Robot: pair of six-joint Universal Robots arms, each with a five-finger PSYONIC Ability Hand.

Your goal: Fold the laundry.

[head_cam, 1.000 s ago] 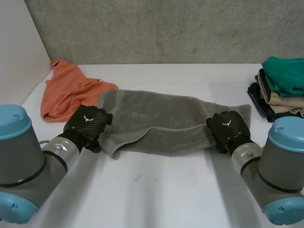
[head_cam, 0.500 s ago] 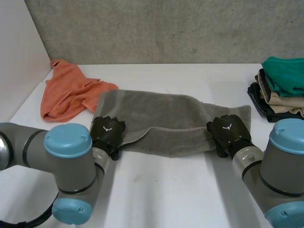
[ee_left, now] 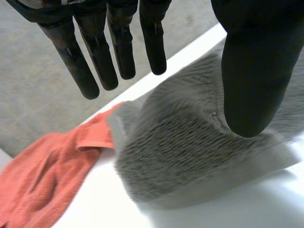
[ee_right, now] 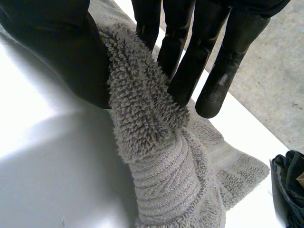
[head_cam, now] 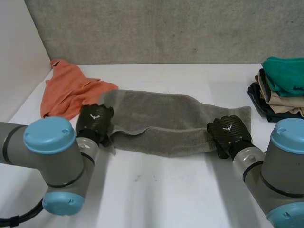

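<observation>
A grey towel (head_cam: 161, 123) lies across the middle of the white table, its near long edge folded over onto itself. My left hand (head_cam: 95, 121) is at the towel's left end. In the left wrist view its fingers (ee_left: 95, 57) are straight and spread from the thumb, above the grey towel (ee_left: 190, 156), and grip nothing. My right hand (head_cam: 229, 132) is at the right end's near edge. There its thumb (ee_right: 57, 52) and fingers pinch a raised fold of the towel (ee_right: 142, 118).
An orange cloth (head_cam: 66, 90) lies crumpled at the back left, just beyond my left hand, and appears again as the orange cloth (ee_left: 42, 175) past the towel's end. A stack of folded clothes (head_cam: 280, 90) with a green piece on top sits at the right edge.
My left arm swung in over the table and its hand shifted right, then back to the towel's left end. The near-left flap of the towel was drawn in. The right hand kept its grip.
</observation>
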